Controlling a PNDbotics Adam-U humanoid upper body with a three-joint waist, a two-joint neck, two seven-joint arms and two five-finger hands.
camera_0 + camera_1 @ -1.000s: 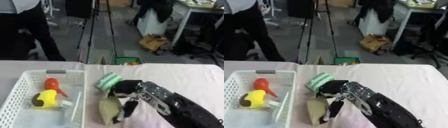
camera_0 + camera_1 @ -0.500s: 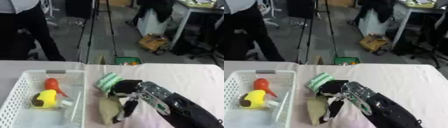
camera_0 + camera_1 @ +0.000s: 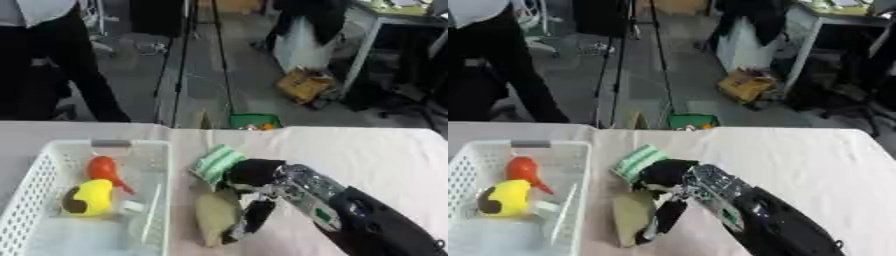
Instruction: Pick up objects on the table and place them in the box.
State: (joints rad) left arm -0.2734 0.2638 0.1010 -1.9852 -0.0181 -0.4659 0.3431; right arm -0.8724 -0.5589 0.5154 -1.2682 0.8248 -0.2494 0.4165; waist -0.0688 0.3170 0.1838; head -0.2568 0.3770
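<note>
One hand visible: right hand (image 3: 258, 192) over tan pouch (image 3: 214, 216), beside white basket (image 3: 35, 185); can't tell its grip.

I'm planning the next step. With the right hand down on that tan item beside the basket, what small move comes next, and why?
Probably curl the right hand round the tan item: its fingers lie over it, and it sits on the table beside the white basket.
</note>
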